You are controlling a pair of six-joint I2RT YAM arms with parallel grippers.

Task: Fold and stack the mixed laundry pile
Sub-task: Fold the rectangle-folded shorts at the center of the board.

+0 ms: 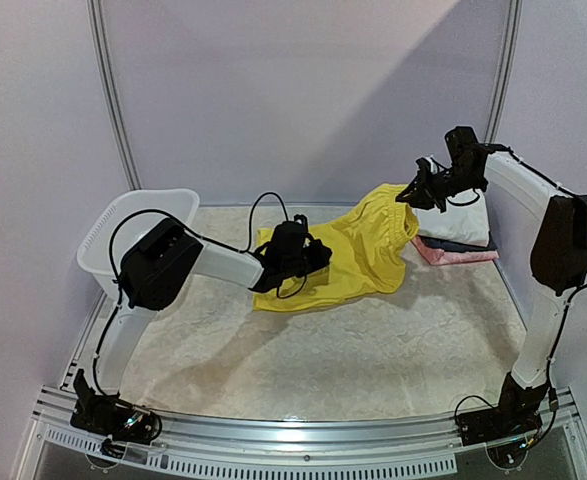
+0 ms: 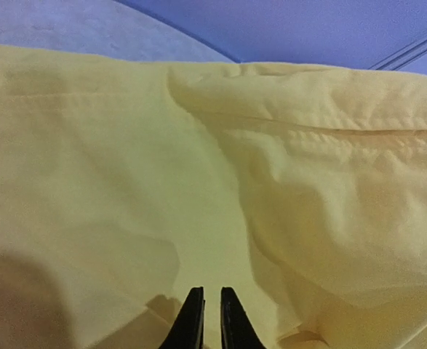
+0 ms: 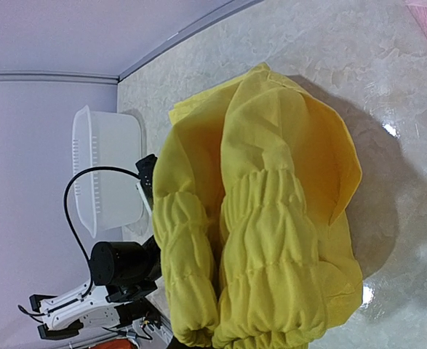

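Yellow shorts (image 1: 368,250) under left gripper (image 2: 206,293)

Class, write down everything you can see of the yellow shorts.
The yellow shorts are bright, thin, soft-looking cloth with a gathered elastic waistband. They lie crumpled, not folded, in the middle of the table. One end rises toward the right gripper, which seems to hold the waistband. The left gripper, almost closed, is just above the other end. No drawstring or label shows.

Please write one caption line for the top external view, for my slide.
Left end effector moves over yellow shorts on the table while right end effector lifts their waistband beside folded clothes.
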